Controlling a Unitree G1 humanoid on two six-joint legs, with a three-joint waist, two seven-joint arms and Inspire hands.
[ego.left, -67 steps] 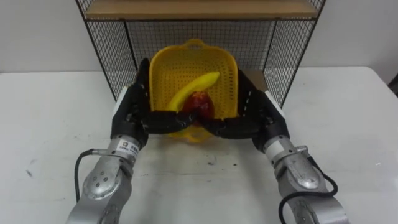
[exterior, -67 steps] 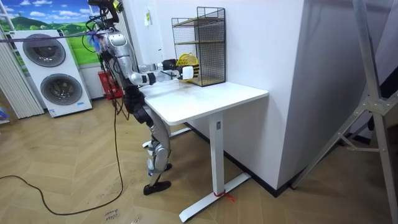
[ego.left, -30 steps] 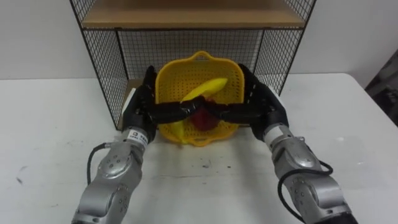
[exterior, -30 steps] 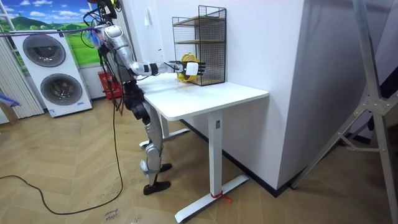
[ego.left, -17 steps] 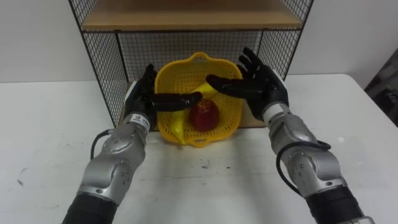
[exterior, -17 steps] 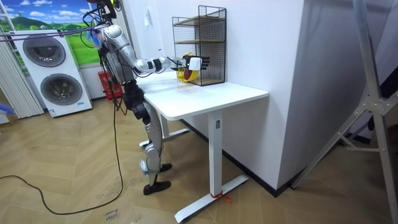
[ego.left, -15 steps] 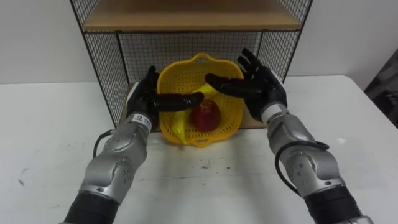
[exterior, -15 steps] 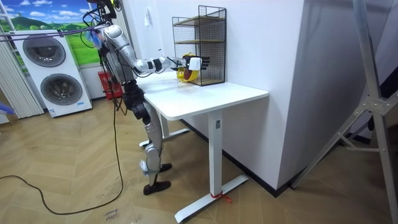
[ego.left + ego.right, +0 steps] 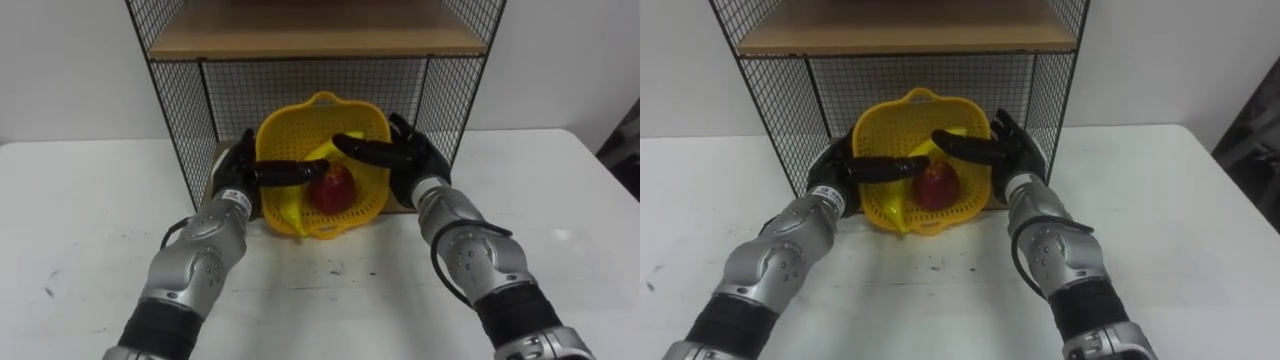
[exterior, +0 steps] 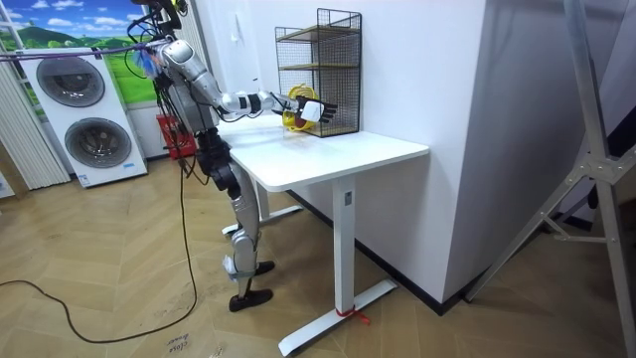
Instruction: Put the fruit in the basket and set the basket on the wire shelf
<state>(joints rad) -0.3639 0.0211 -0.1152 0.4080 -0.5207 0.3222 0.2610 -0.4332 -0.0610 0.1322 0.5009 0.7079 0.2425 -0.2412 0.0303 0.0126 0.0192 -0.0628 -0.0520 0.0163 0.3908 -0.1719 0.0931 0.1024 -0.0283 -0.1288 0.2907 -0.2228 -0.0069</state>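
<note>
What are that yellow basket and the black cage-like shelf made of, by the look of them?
The basket looks like moulded plastic: glossy yellow, pierced by a regular grid of small holes. The shelf looks like black-coated metal wire mesh; its boards look like wood or wood-look laminate, matt brown.

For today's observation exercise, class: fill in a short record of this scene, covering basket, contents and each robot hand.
basket: yellow, on the bottom level of the wire shelf, front rim jutting out
contents: banana, red apple
left robot hand: open, against basket's left side
right robot hand: open, at basket's right side
surface: white table
</note>
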